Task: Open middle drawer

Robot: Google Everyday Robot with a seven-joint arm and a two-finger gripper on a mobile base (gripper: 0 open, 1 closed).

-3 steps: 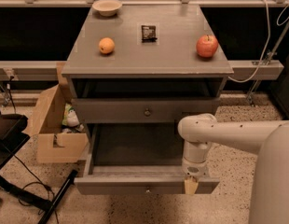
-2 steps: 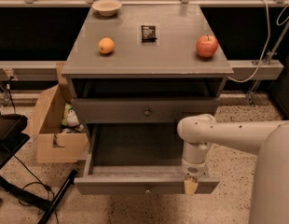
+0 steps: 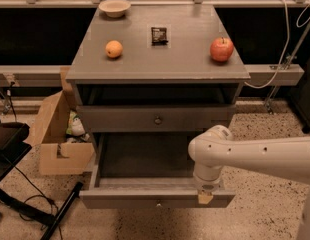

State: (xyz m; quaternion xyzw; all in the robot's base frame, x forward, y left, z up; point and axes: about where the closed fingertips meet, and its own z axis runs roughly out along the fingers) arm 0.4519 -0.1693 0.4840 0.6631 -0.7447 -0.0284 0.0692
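Middle drawer [image 3: 158,119] shut flush in the cabinet front, just under the top's front edge, knob centred | gripper [image 3: 205,198] pointing down at the right end of the pulled-out lower drawer's [image 3: 120,200] front rim | sits below and right of middle drawer, apart from it | gripper open or closed: cannot tell | apple [image 3: 221,49] near the top's right edge.

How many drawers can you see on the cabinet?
2: the middle drawer, pulled out, with the claw at its front edge, and a closed drawer directly above it. Another may be hidden beneath.
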